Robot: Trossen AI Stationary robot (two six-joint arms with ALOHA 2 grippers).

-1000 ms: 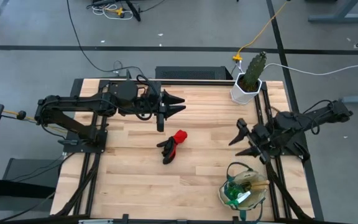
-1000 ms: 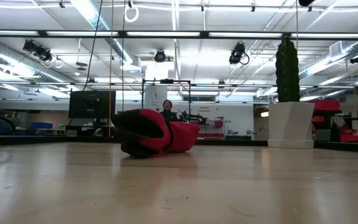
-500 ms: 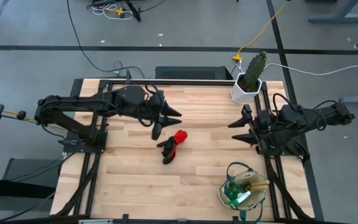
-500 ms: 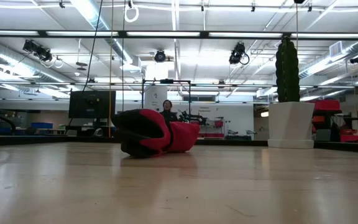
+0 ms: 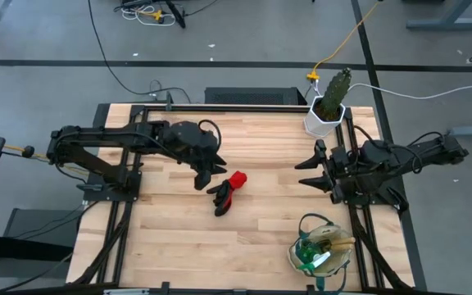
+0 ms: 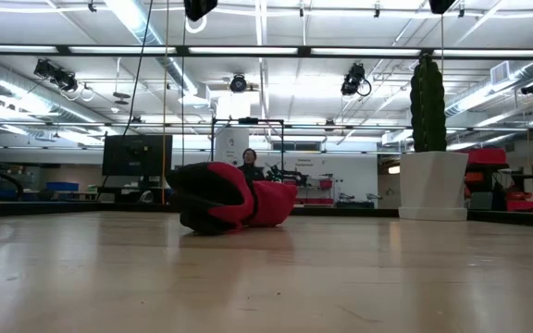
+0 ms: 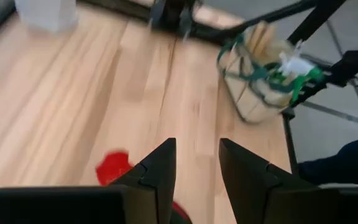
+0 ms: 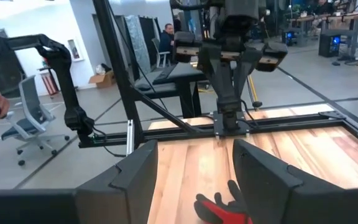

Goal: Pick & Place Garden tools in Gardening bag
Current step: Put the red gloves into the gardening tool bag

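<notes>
Swung down toward the red-and-black gloves since a second ago: left gripper, fingers parted with nothing between them, still well above the pair at mid-table. Turned to face across the light wooden table: right gripper, fingers about half open, empty (near the table's right rail). Small round beige canvas bag with green trim at the near right corner, holding tools already.
</notes>
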